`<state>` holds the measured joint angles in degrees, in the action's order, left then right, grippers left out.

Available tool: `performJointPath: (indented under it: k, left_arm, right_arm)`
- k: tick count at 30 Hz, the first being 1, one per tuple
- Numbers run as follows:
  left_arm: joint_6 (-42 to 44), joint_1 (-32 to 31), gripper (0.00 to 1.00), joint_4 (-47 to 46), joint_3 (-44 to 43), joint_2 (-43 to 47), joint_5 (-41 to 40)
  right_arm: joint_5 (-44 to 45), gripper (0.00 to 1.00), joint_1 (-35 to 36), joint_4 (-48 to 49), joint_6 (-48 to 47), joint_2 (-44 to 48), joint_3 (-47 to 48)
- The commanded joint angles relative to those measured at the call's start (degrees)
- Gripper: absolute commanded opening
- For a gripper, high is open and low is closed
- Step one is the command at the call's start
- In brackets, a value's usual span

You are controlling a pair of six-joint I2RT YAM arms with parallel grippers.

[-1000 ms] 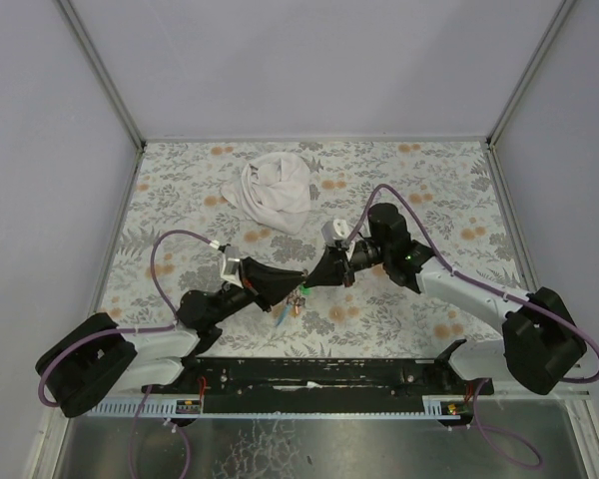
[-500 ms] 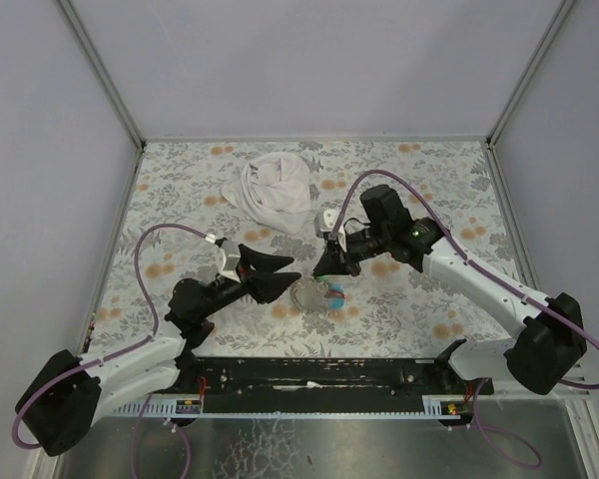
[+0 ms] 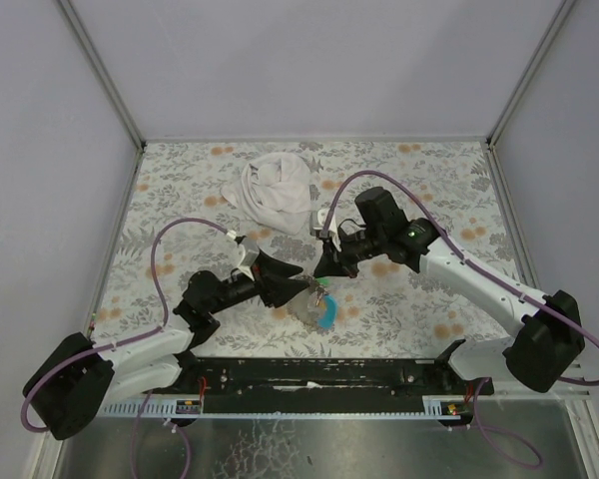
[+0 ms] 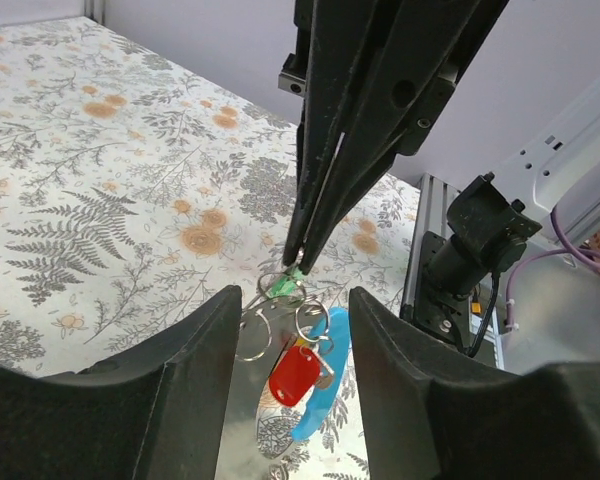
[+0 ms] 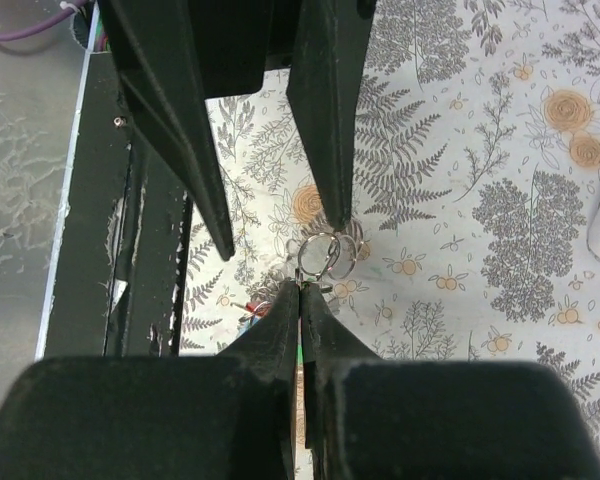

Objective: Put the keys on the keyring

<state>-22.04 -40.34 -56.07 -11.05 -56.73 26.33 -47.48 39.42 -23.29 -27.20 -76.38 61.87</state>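
I'm reading step as threading.
- Right claw (image 5: 302,292) clenched, tips pinching small green-headed metal key (image 4: 292,286).
- Thin metal keyring (image 5: 325,255) hanging just under tips with red-headed key (image 4: 295,372) and light-blue strip (image 4: 325,385). In top view, bunch sitting at 6 o'clock from crumpled white cloth (image 3: 275,193).
- Left claw (image 4: 292,300) released, coming in from 9 o'clock, straddling ring, grasping nothing.
- Next move, I'm judging: left pinching ring steady, right working key into split.

A crumpled white cloth (image 3: 273,195) lies toward the back of the floral worktop (image 3: 449,185), with a black rail (image 3: 319,375) along its near edge.
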Motion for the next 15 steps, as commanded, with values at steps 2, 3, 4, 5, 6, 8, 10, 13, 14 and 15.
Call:
performJointPath:
  k: [2, 3, 4, 5, 6, 8, 10, 13, 14, 15]
  left_arm:
    - [0.2, -2.2, 0.46, -0.3, -2.0, -1.2, -2.5]
    - [0.5, -2.4, 0.45, 0.0, -2.6, -1.8, -2.6]
    - [0.6, -2.7, 0.45, 0.3, -3.1, -2.3, -2.7]
    - [0.7, -3.0, 0.44, 0.5, -3.4, -2.8, -2.7]
    - [0.8, -3.5, 0.43, 0.5, -3.9, -3.3, -2.6]
    - [1.1, -4.2, 0.43, 0.8, -4.4, -4.2, -3.0]
    - [1.8, -5.0, 0.42, 1.7, -4.8, -4.8, -3.5]
    - [2.5, -5.5, 0.4, 2.9, -5.2, -5.3, -5.1]
    - [2.9, -5.5, 0.4, 3.5, -5.2, -5.4, -5.6]
    - [3.3, -5.5, 0.4, 4.2, -5.3, -5.4, -6.1]
  right_arm:
    - [3.7, 0.0, 2.0, 2.1, 4.7, 1.3, 3.1]
    - [4.1, 0.0, 2.2, 2.2, 5.2, 1.4, 3.2]
    - [4.5, 0.0, 2.4, 2.3, 5.9, 1.5, 3.3]
    - [5.0, 0.0, 2.7, 2.4, 6.3, 1.6, 3.3]
    - [5.5, 0.0, 2.9, 2.5, 6.8, 1.7, 3.3]
    - [6.3, 0.0, 3.3, 2.6, 7.4, 2.0, 3.3]
    - [6.5, 0.0, 3.5, 2.7, 7.7, 2.2, 3.2]
    - [6.6, 0.0, 4.0, 3.1, 8.2, 2.7, 3.0]
    - [6.7, 0.0, 4.0, 3.4, 8.4, 2.9, 2.8]
    - [6.8, 0.0, 4.1, 3.5, 8.5, 3.2, 2.8]
